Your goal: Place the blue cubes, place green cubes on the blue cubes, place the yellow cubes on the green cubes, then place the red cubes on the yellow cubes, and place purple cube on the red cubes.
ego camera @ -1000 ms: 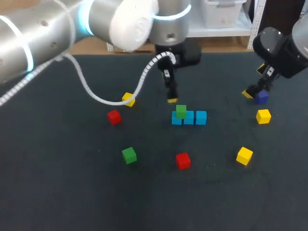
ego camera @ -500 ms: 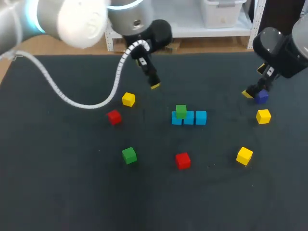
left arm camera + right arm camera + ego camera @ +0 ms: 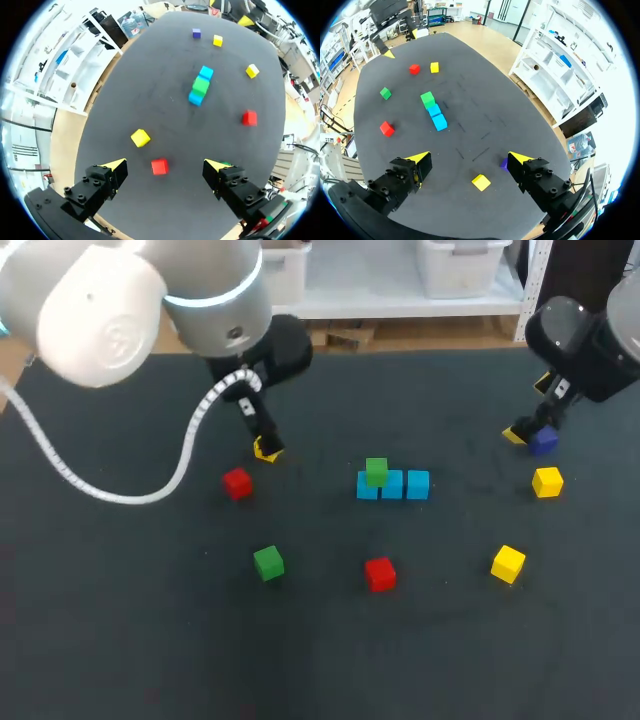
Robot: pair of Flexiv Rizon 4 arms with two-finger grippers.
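Three blue cubes (image 3: 404, 485) lie in a row mid-table, with a green cube (image 3: 376, 471) on the leftmost one. My left gripper (image 3: 264, 443) hangs open over the left-hand yellow cube (image 3: 140, 137), which its fingers partly hide in the head view. In the left wrist view a red cube (image 3: 159, 166) lies below, between the open tips of the left gripper (image 3: 165, 167). At the far right my right gripper (image 3: 528, 433) stands open beside the purple cube (image 3: 544, 441). In the right wrist view the purple cube (image 3: 504, 163) sits against one finger and a yellow cube (image 3: 480, 182) lies under the right gripper (image 3: 470, 160).
Loose cubes lie about: a red cube (image 3: 237, 483) and a green cube (image 3: 268, 562) at the left, a second red cube (image 3: 380, 574) at the front middle, two yellow cubes (image 3: 508, 563) (image 3: 547, 482) at the right. The left arm's cable (image 3: 120, 490) hangs over the left side.
My left arm has swung left from just above the blue row to over the left yellow cube, its gripper still open. The right arm and all cubes have not moved.
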